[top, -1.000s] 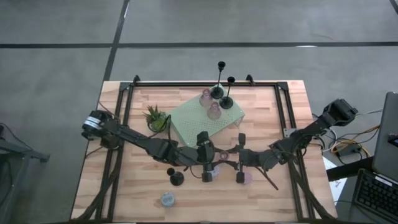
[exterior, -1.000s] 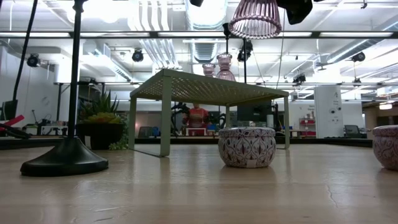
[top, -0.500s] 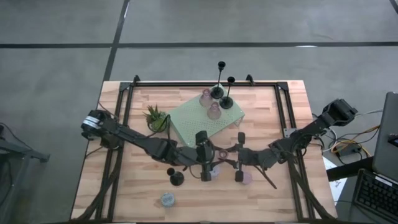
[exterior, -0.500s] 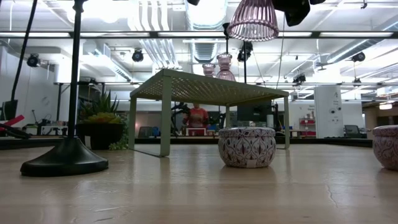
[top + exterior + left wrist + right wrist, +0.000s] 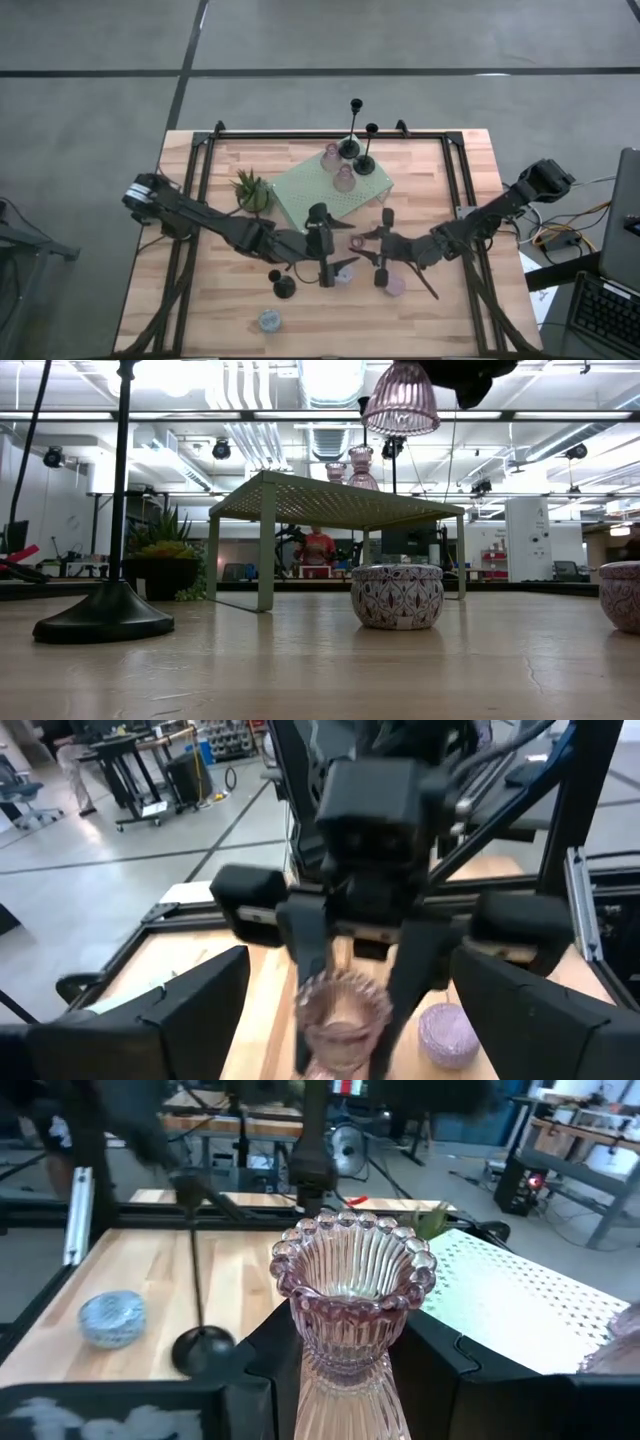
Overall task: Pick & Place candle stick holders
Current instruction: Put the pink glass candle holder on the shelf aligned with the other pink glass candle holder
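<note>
My right gripper (image 5: 365, 245) is shut on a ribbed pink glass cup (image 5: 350, 1280), held high over the table's middle; the cup also shows in the low view (image 5: 400, 400) and the left wrist view (image 5: 340, 1015). My left gripper (image 5: 325, 268) is open just left of it, its fingers (image 5: 190, 1010) wide apart, touching nothing. One black stick (image 5: 284, 287) stands on its round base on the table. Patterned pucks (image 5: 397, 597) (image 5: 395, 285) and a blue puck (image 5: 268, 320) rest on the wood. Two black sticks (image 5: 365, 165) and two pink cups (image 5: 344, 178) stand on the pale green stand (image 5: 320, 195). My right gripper pinches the cup between its two fingers (image 5: 450, 1370) at the narrow waist and lower body (image 5: 345, 1370), below the flared beaded rim. The fingers come from the table's right. The cup stands roughly upright, mouth up, lifted well clear of the table.
A spiky green potted plant (image 5: 250, 190) stands left of the stand. A black frame (image 5: 200, 150) runs along the table's left, far and right sides. Bare wood (image 5: 460, 320) lies along the near edge at the right.
My right gripper has held the cup nearly in place, and the cup stays lifted clear. My left arm has shifted slightly beside it, and its gripper has opened wide.
</note>
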Robot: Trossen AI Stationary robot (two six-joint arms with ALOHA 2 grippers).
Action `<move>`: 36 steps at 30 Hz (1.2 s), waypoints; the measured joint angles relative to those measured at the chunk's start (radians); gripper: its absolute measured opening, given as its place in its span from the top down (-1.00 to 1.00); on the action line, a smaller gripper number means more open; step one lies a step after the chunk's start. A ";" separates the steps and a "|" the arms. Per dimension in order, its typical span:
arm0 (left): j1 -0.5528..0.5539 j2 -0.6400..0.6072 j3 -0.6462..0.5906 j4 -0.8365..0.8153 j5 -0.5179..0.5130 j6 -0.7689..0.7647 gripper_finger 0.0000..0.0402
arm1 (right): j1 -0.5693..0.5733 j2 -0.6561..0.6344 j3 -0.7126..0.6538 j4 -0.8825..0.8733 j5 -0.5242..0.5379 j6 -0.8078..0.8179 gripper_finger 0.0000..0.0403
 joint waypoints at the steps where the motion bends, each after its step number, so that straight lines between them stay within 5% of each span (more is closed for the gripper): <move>1: 0.000 -0.007 0.000 -0.004 0.000 0.003 -0.74 | -0.010 0.000 0.000 0.001 0.000 0.010 0.43; 16: -0.053 -0.083 -0.025 -0.051 -0.002 0.004 -0.74 | -0.236 -0.012 0.000 -0.102 -0.001 0.122 0.41; 36: -0.091 -0.097 -0.049 -0.035 -0.008 0.026 -0.75 | -0.401 -0.034 0.001 -0.176 -0.034 0.174 0.41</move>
